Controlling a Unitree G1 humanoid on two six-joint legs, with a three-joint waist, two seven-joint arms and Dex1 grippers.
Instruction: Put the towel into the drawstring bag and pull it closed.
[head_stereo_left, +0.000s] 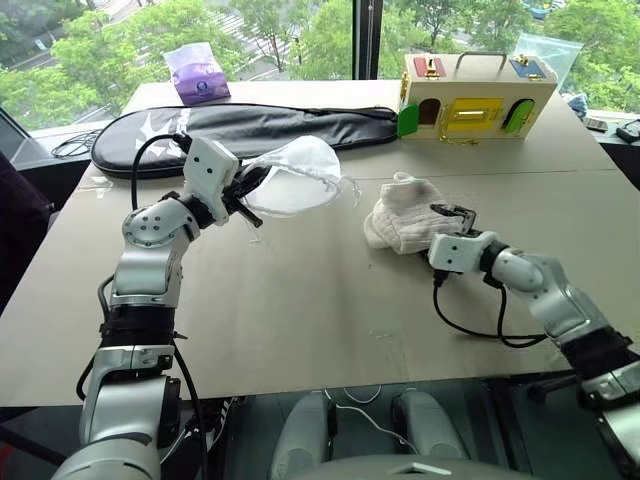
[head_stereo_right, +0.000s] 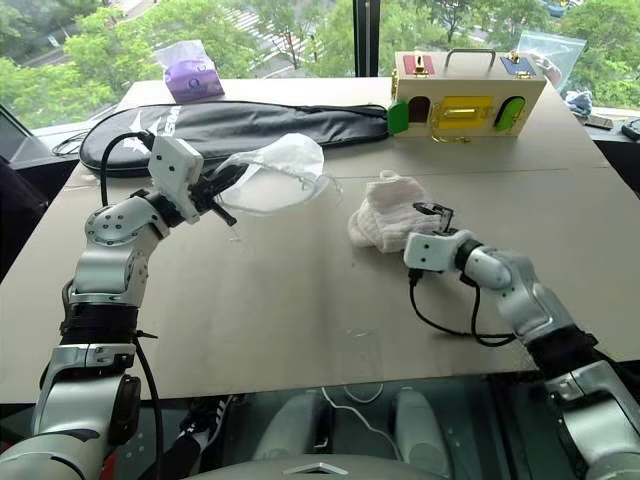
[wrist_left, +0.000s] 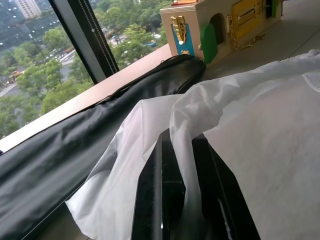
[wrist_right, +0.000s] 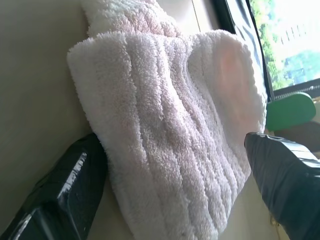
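Note:
The drawstring bag (head_stereo_left: 295, 175), thin and semi-sheer white, hangs lifted above the table's left half, its mouth facing right. My left gripper (head_stereo_left: 243, 196) is shut on the bag's left end; in the left wrist view the fabric (wrist_left: 240, 130) drapes over the black fingers (wrist_left: 160, 195). The towel (head_stereo_left: 400, 225), a thick ribbed white cloth, lies bunched on the table to the right of the bag. My right gripper (head_stereo_left: 452, 214) is open at the towel's right edge. In the right wrist view its fingers (wrist_right: 60, 195) stand on either side of the towel (wrist_right: 165, 115).
A long black racket cover (head_stereo_left: 250, 130) lies behind the bag. A purple tissue pack (head_stereo_left: 197, 75) sits at the far left edge and a wooden latch box (head_stereo_left: 475, 95) at the far right. A black cable (head_stereo_left: 480, 328) loops on the table under my right arm.

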